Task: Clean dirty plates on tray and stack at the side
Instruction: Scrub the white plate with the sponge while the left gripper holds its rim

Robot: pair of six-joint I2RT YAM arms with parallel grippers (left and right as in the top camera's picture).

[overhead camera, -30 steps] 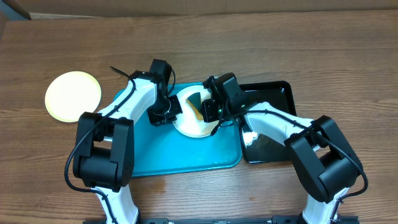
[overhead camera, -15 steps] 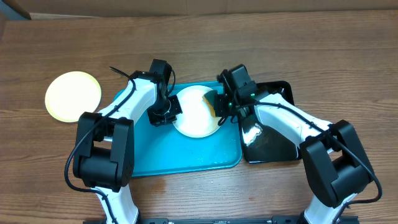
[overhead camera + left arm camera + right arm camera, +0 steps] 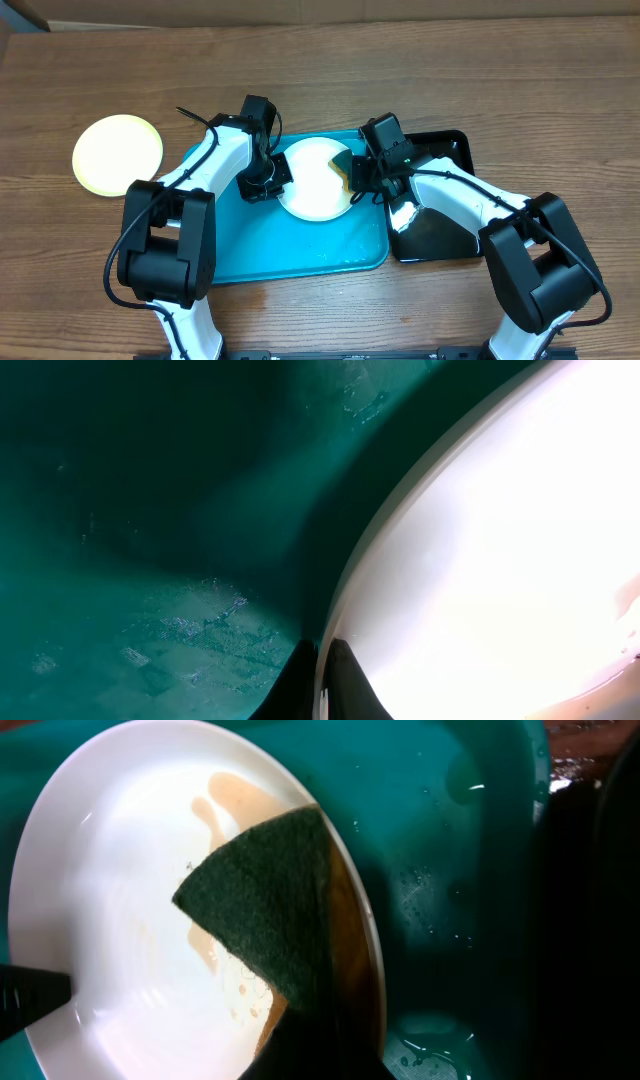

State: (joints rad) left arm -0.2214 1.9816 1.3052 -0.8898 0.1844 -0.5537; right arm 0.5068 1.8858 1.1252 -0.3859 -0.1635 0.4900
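A white plate (image 3: 315,180) lies on the turquoise tray (image 3: 290,250); it also shows in the right wrist view (image 3: 130,920) with brown smears. My left gripper (image 3: 268,182) is shut on the plate's left rim (image 3: 345,600), one finger each side (image 3: 322,680). My right gripper (image 3: 352,177) is shut on a dark green sponge (image 3: 270,910) pressed on the plate's right side. The pale yellow-green plate (image 3: 117,153) lies on the table at far left. A third plate is not in view.
A glossy black tray (image 3: 440,225) sits right of the turquoise tray, under my right arm. The wooden table (image 3: 500,80) extends behind. Water drops lie on the turquoise tray (image 3: 440,900) beside the plate.
My right gripper with the sponge moved from the plate's middle to its right edge. The left gripper and plate stayed put.
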